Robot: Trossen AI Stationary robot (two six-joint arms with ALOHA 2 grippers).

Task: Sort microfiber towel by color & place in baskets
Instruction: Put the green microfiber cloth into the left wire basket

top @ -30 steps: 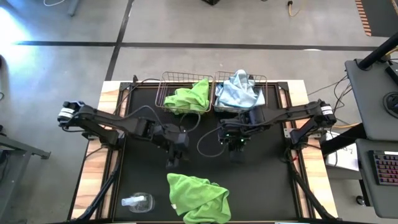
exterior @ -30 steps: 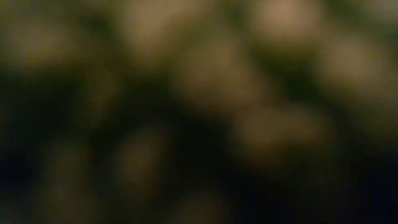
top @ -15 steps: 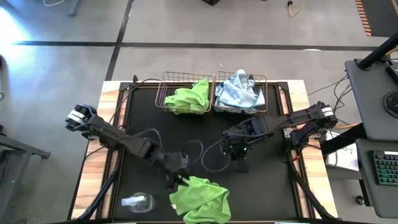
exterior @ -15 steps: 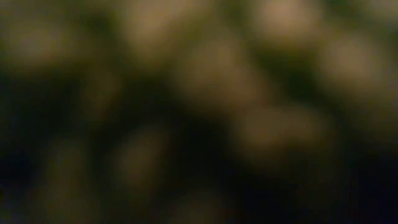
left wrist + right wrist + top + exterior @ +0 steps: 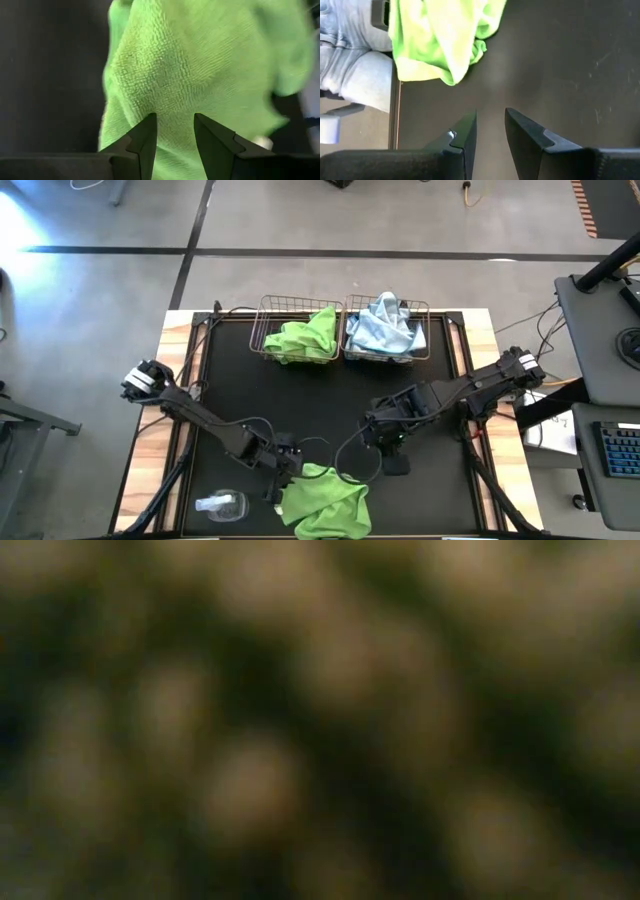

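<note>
At the near edge of the desk (image 5: 240, 395), I see the left end effector (image 5: 283, 483) lowering toward the left border of a loose lime green towel (image 5: 325, 500), its fingers (image 5: 145, 142) spread slightly and still just above the pile. Left of it lies a clear plastic bottle (image 5: 222, 504). At the far edge, the left basket (image 5: 262, 325) holds a green towel (image 5: 305, 335) and the right basket (image 5: 432, 330) a pale blue towel (image 5: 383, 327). The right end effector (image 5: 394, 458) hovers empty over bare mat, fingers parted.
</note>
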